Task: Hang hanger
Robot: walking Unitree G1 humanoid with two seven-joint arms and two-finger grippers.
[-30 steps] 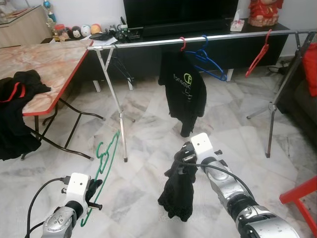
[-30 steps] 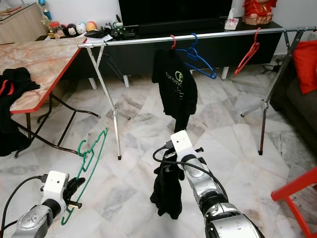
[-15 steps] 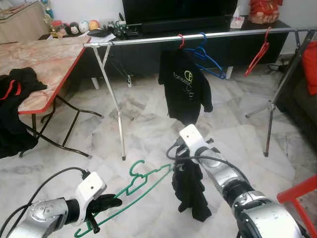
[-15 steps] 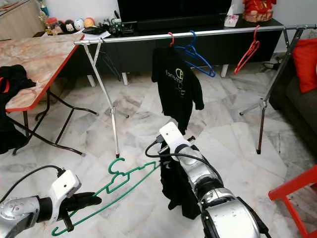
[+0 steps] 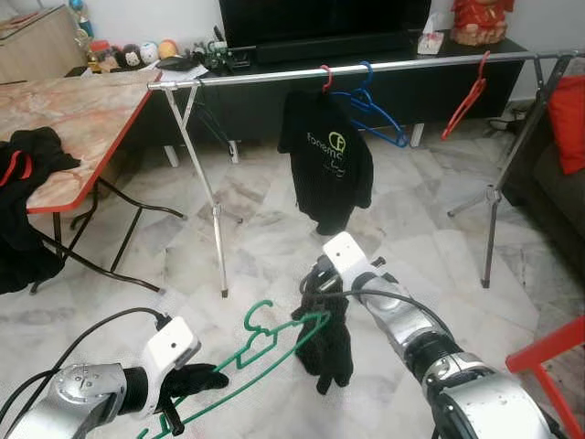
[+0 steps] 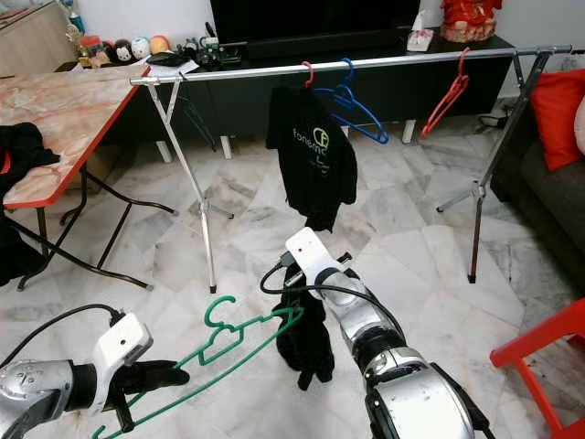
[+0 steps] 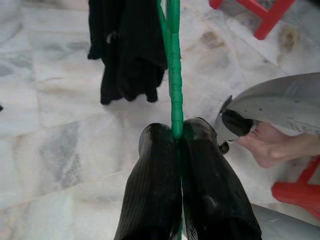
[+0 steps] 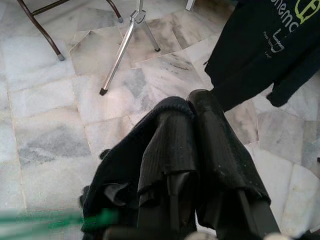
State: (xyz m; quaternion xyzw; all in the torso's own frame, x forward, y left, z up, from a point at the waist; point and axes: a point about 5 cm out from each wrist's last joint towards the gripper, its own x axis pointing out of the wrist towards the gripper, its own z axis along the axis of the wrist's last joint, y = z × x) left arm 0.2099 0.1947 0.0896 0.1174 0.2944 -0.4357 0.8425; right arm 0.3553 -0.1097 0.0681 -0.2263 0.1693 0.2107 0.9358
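Note:
My left gripper (image 5: 212, 377) is shut on the upper arm of a green hanger (image 5: 260, 346), low at the left. The hanger lies tilted, its hook (image 5: 257, 315) up and its far arm reaching in front of a black garment (image 5: 326, 343). That garment hangs from my right gripper (image 5: 319, 294), which is shut on its top edge at mid-frame. In the left wrist view the green hanger (image 7: 173, 75) runs out from between the fingers (image 7: 155, 190) toward the black garment (image 7: 125, 47). In the right wrist view the cloth (image 8: 125, 165) is bunched over the fingers (image 8: 220, 155).
A silver clothes rail (image 5: 366, 69) on tripod legs (image 5: 215, 229) crosses the back, carrying a black T-shirt (image 5: 327, 160) on a red hanger, a blue hanger (image 5: 379, 123) and a red hanger (image 5: 464, 96). A folding table (image 5: 73, 119) with dark clothes (image 5: 23, 210) stands left. A red chair (image 5: 544, 352) is at right.
The hanger's far arm has moved right and now reaches in front of the garment. My right gripper has stayed almost in place with the garment. The camera has shifted slightly.

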